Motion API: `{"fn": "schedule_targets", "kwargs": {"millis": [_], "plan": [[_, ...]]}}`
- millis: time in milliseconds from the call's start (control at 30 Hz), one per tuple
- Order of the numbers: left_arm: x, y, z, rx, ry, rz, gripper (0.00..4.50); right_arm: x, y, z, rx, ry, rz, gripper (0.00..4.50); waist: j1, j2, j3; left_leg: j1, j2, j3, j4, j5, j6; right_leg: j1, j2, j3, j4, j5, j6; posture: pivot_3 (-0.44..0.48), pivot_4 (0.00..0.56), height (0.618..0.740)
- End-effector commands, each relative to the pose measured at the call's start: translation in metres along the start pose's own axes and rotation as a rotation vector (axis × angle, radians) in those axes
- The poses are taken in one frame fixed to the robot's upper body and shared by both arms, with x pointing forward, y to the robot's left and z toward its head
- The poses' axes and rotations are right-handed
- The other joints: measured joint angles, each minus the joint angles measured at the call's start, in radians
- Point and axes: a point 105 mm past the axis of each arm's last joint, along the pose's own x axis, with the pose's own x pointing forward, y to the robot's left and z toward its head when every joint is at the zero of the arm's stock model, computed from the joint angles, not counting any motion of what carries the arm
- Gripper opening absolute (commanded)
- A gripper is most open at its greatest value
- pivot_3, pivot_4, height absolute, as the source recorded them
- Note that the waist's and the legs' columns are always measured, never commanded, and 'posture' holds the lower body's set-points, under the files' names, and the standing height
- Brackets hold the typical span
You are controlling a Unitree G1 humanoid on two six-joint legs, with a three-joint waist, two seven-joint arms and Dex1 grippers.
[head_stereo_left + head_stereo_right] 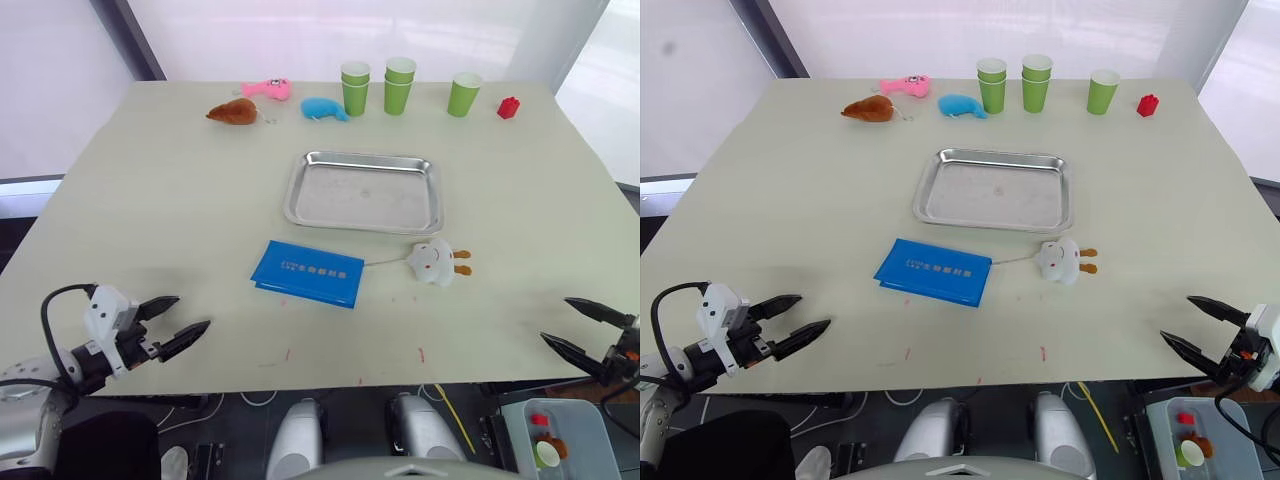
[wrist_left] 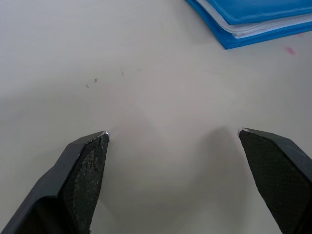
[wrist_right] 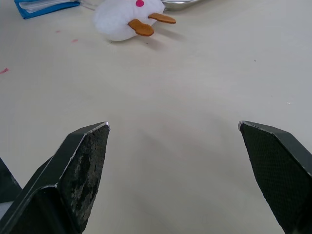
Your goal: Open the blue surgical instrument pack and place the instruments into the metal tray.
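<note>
Blue surgical instrument pack [image 1: 307,273]: closed, flat on the pale table [image 1: 150,210], white lettering up, toward the near middle. Pale lining layers visible at its edge in the left wrist view.

Metal tray [image 1: 364,190]: just beyond the pack, apart from it, toward the table's centre. Nothing inside.

White plush toy with orange feet [image 1: 437,262]: to the right of the pack, just in front of the tray's near right corner. Thin cord running from it toward the pack.

Far edge of the table, left to right: brown plush toy [image 1: 235,111], pink plush toy [image 1: 268,89], small blue plush toy [image 1: 323,108], two stacks of green paper cups [image 1: 377,86], single green paper cup [image 1: 464,94], small red block [image 1: 509,107].

Left gripper [image 1: 173,323]: at the near left corner of the table, fingers spread wide, holding nothing, well apart from the pack.

Right gripper [image 1: 585,327]: at the near right edge, fingers likewise spread, holding nothing, well apart from the plush and tray.

Small red marks on the tabletop near the front edge.
</note>
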Motion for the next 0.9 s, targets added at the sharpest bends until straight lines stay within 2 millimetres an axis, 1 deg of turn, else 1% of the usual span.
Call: {"fn": "schedule_targets", "kwargs": {"millis": [33, 133, 367, 433, 533, 667, 900], "plan": [[-0.005, 0.004, 0.006, 0.029, -0.011, 0.025, 4.5, -0.001, -0.004, 0.007, -0.04, -0.008, -0.006, 4.45, 0.0, 0.0, 0.0, 0.0, 0.0, 0.0, 0.0, 0.0, 0.0, 0.0, 0.0, 0.0, 0.0, 0.0, 0.0, 0.0, 0.15, 0.74], [-0.004, 0.006, 0.007, 0.028, -0.011, 0.036, 4.5, 0.003, -0.003, 0.008, -0.048, -0.004, -0.002, 4.45, 0.0, 0.0, 0.0, 0.0, 0.0, 0.0, 0.0, 0.0, 0.0, 0.0, 0.0, 0.0, 0.0, 0.0, 0.0, 0.0, 0.15, 0.74], [-0.002, 0.007, 0.007, 0.03, -0.008, 0.043, 4.5, 0.002, 0.0, 0.007, -0.046, -0.001, -0.002, 4.45, 0.001, 0.0, 0.0, 0.0, 0.0, 0.0, 0.0, 0.0, 0.0, 0.0, 0.0, 0.0, 0.001, 0.0, 0.0, 0.0, 0.15, 0.74], [-0.001, 0.007, 0.007, 0.033, -0.004, 0.045, 4.5, 0.005, 0.002, 0.007, -0.043, 0.0, -0.006, 4.45, 0.001, 0.0, 0.0, 0.0, 0.0, 0.0, 0.0, 0.0, 0.0, 0.0, 0.0, 0.0, 0.001, 0.0, 0.0, 0.0, 0.15, 0.74], [0.004, 0.009, 0.007, 0.035, 0.003, 0.048, 4.5, 0.011, 0.01, 0.01, -0.036, -0.008, 0.015, 4.45, 0.002, 0.0, 0.0, 0.0, 0.0, 0.0, 0.0, 0.0, 0.0, 0.0, 0.0, 0.0, 0.001, 0.0, 0.0, 0.0, 0.15, 0.74], [0.012, 0.018, 0.009, 0.036, 0.004, 0.052, 4.5, 0.022, 0.021, 0.017, -0.036, -0.028, 0.048, 4.45, 0.003, 0.0, 0.0, 0.0, -0.001, 0.0, 0.001, 0.0, 0.0, 0.0, 0.001, -0.001, 0.002, 0.0, 0.0, 0.0, 0.15, 0.74], [0.033, 0.014, 0.02, 0.074, -0.006, -0.028, 4.5, 0.046, 0.039, 0.024, -0.025, -0.068, 0.096, 4.45, 0.007, 0.0, 0.0, 0.0, -0.001, 0.0, 0.002, 0.0, 0.0, 0.0, 0.001, -0.001, 0.002, 0.0, 0.0, 0.0, 0.15, 0.74]]}}
